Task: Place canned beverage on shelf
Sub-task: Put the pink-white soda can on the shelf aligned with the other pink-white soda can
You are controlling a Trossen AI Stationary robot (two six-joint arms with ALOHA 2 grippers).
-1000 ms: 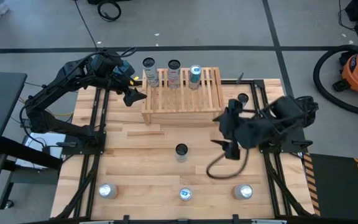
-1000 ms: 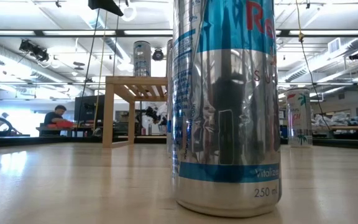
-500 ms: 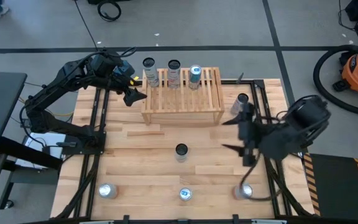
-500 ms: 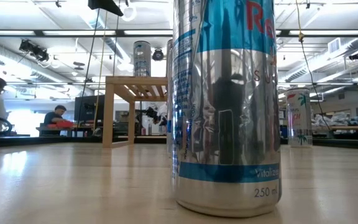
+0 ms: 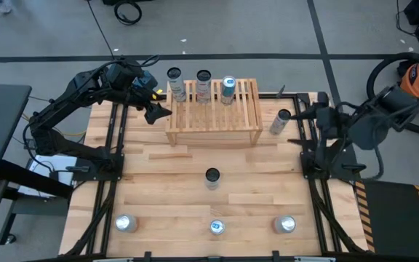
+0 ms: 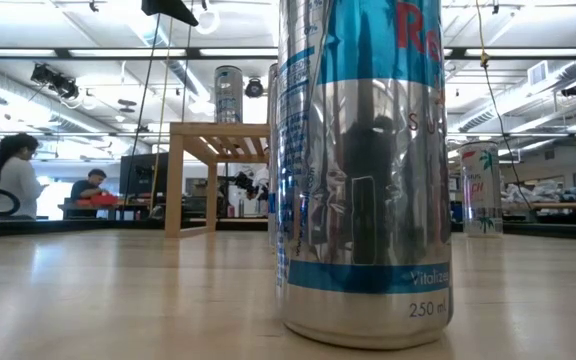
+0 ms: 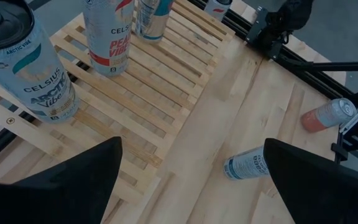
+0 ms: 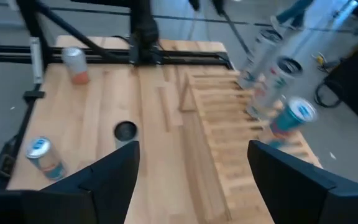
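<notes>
Left can (image 7: 33, 68) reads "CELSIUS ARCTIC VIBE"; near can (image 6: 363, 170) reads "250 ml".

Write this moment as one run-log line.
shelf: three cans on top | left gripper: open, beside shelf | right gripper: open, empty, at table's right edge

Left gripper (image 5: 156, 110) on dark, extended arm, jaws wide apart. Right gripper (image 5: 302, 120) on folded dark arm, jaws apart, empty.

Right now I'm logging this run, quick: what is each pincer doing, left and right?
Left pincer: open, empty, beside the light slatted wooden shelf.
Right pincer: open, holding nothing, at the table's right edge.
</notes>
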